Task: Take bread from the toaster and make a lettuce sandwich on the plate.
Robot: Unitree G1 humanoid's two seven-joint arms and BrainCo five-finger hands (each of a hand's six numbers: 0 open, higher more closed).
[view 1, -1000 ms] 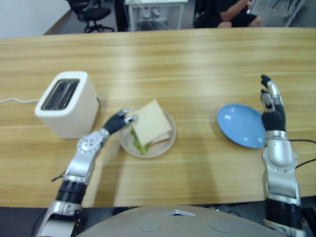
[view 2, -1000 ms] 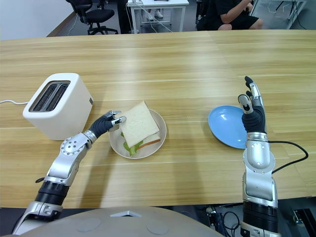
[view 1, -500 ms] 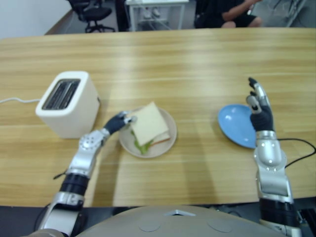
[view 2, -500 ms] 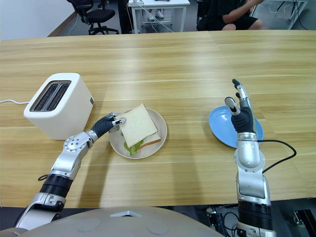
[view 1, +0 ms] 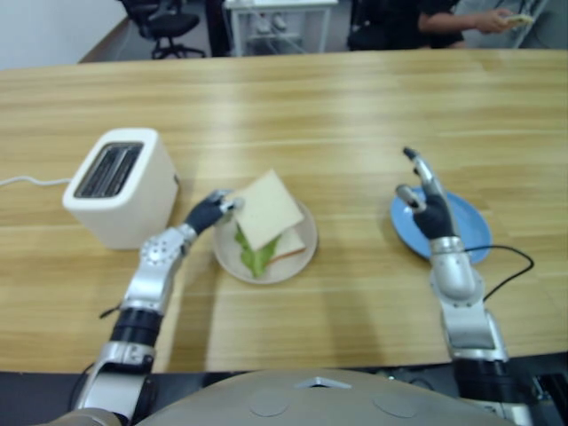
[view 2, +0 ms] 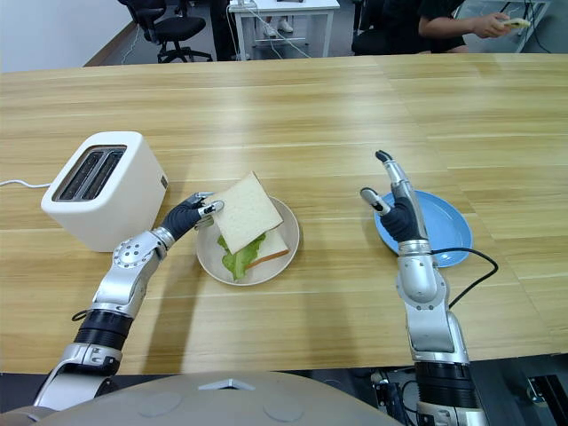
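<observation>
A white toaster (view 2: 99, 188) stands at the table's left with empty slots. To its right a beige plate (view 2: 282, 254) holds a lower bread slice (view 2: 273, 245) with green lettuce (view 2: 235, 259) on it. My left hand (view 2: 188, 214) is shut on the left corner of the top bread slice (view 2: 244, 211), holding it tilted and raised over the lettuce. My right hand (view 2: 394, 206) is open, fingers spread, upright over the left edge of a blue plate (view 2: 441, 231), holding nothing.
A white cord (view 2: 18, 182) runs from the toaster off the left edge. A black cable (view 2: 473, 267) loops by my right forearm. Office chairs and a seated person are beyond the table's far edge. Bare wooden tabletop (view 2: 293, 124) spreads behind the plates.
My left hand has lifted the top slice, uncovering more lettuce. My right hand has moved left, from the blue plate's right side to its left edge.
</observation>
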